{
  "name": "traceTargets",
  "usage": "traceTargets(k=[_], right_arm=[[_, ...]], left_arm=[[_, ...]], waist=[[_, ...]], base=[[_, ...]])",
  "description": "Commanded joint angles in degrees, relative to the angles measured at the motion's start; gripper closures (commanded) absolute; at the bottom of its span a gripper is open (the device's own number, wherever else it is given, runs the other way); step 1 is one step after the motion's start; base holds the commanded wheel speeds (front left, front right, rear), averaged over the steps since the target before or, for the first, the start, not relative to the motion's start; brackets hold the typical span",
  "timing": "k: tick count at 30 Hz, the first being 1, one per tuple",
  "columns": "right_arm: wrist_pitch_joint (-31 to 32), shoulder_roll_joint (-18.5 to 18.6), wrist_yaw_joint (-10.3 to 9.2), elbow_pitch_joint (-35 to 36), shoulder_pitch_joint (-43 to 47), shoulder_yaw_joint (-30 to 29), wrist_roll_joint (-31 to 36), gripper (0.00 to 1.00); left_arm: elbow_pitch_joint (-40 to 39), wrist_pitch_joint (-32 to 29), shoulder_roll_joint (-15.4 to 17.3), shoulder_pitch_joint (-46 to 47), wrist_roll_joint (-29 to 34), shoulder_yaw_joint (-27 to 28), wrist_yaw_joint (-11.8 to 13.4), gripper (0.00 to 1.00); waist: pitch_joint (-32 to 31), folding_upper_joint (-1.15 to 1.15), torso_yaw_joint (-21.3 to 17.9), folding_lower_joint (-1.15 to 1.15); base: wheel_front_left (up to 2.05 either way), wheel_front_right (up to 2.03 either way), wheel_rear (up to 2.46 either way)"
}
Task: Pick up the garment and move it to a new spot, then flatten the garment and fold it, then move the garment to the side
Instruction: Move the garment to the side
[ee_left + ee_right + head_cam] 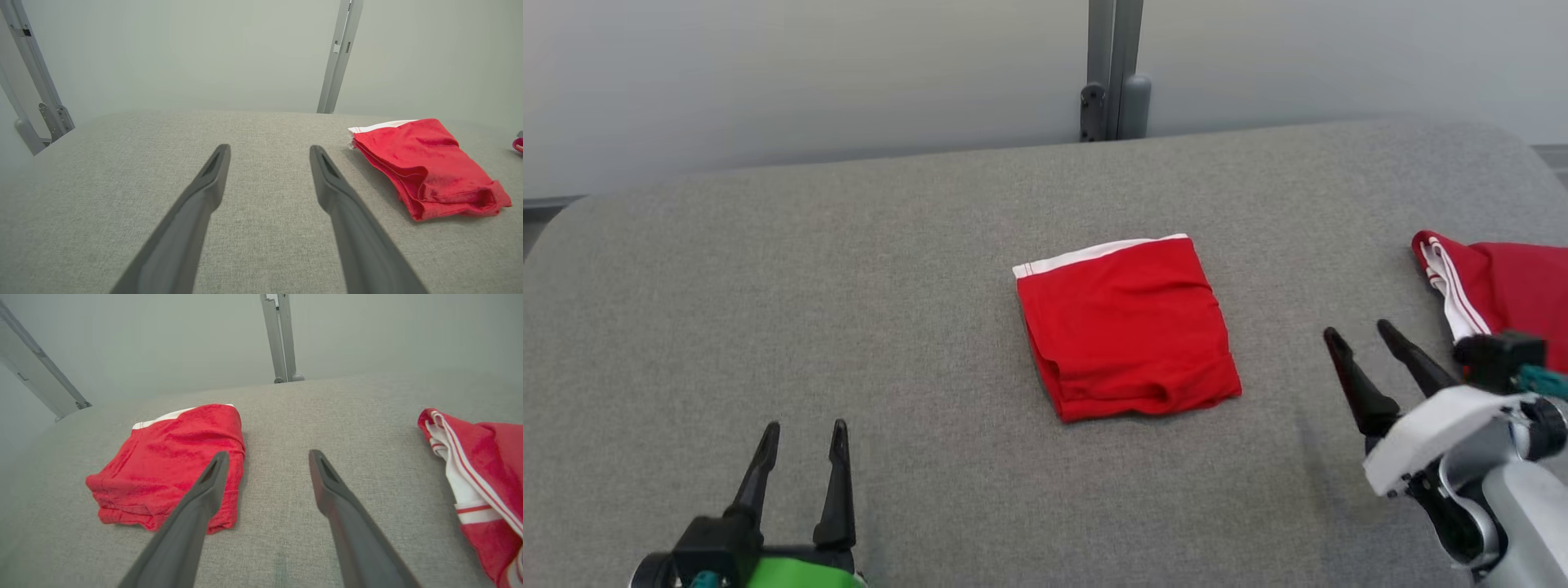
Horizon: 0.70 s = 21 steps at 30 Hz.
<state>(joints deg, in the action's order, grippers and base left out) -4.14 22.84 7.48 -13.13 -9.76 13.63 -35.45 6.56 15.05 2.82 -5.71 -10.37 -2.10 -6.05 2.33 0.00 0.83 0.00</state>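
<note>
— Garment (1125, 327)?
— Red, white-banded, folded into a neat square, lying flat mid table (768, 286).
— Left gripper (805, 426)?
— Low over table's near edge, pointing away, spread wide, holding nothing.
— Right gripper (1357, 329)?
— Over table's right side, angled inward, likewise spread, empty, clear of the garment. Beyond, at table's right edge, another red cloth (1511, 286), white-striped, crumpled.

The tabletop (849, 269) is grey woven cloth, matt and coarse-grained; the folded garment (1127, 327) is soft red knit, matt, with a smooth white band (1094, 251); my fingers (210, 179) look like dark matt plastic; the post (1115, 65) is smooth grey metal with a dull sheen.
</note>
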Motion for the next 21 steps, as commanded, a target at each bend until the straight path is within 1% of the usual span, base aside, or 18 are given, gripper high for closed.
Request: traceTargets(k=[1,3,5,8,12,14,17,19,21], right_arm=[[3.2,0.9,0.01,-1.3,-2.3,2.3,-1.4,0.00],[7.4,1.8,-0.01,-3.8,-6.7,4.9,-3.6,0.00],[10.1,1.7,0.01,-5.9,-10.5,7.3,-6.2,0.00],[11.7,1.2,0.01,-9.5,-14.8,10.0,-9.2,0.00],[13.4,0.7,0.01,-15.4,-20.0,12.7,-10.9,0.00],[14.4,-0.2,0.01,-18.1,-21.9,13.7,-12.4,0.00],[15.8,-1.7,0.01,-19.6,-23.9,15.7,-16.2,0.00],[15.8,-2.0,0.01,-19.0,-24.8,16.7,-19.5,1.00],[15.0,-1.7,0.01,-17.8,-24.9,17.9,-22.2,1.00]], left_arm=[[0.2,0.2,0.2,1.7,0.5,-0.2,-0.3,0.00],[0.4,0.2,0.2,3.7,0.9,-0.5,-0.5,0.00],[0.5,0.2,0.2,5.5,1.2,-0.8,-0.6,0.00],[0.9,0.2,0.1,7.6,1.2,-1.4,-0.9,0.00],[1.4,0.2,0.1,9.9,0.9,-2.5,-1.0,0.00],[1.6,0.2,0.1,10.7,0.6,-2.9,-1.0,0.00],[1.7,0.2,0.1,11.4,0.4,-3.2,-0.6,0.00],[1.6,0.1,0.1,11.7,0.1,-3.2,-0.2,0.00],[1.3,0.1,0.1,11.8,-0.2,-2.9,0.2,0.00]], waist=[[4.4,0.00,1.9,0.00],[6.1,0.00,2.9,0.00],[7.9,0.00,3.8,0.00],[9.8,0.00,5.1,0.00],[12.0,0.00,6.6,0.00],[12.8,0.00,7.1,0.00],[13.4,0.00,7.1,0.00],[13.7,0.00,6.5,0.00],[13.9,0.00,5.2,0.00]], base=[[0.00,0.00,0.00],[0.00,0.00,0.00],[0.00,0.00,0.00],[0.00,0.00,0.00],[0.00,0.00,0.00],[0.00,0.00,0.00],[0.00,0.00,0.00],[0.00,0.00,0.00],[0.00,0.00,0.00]])
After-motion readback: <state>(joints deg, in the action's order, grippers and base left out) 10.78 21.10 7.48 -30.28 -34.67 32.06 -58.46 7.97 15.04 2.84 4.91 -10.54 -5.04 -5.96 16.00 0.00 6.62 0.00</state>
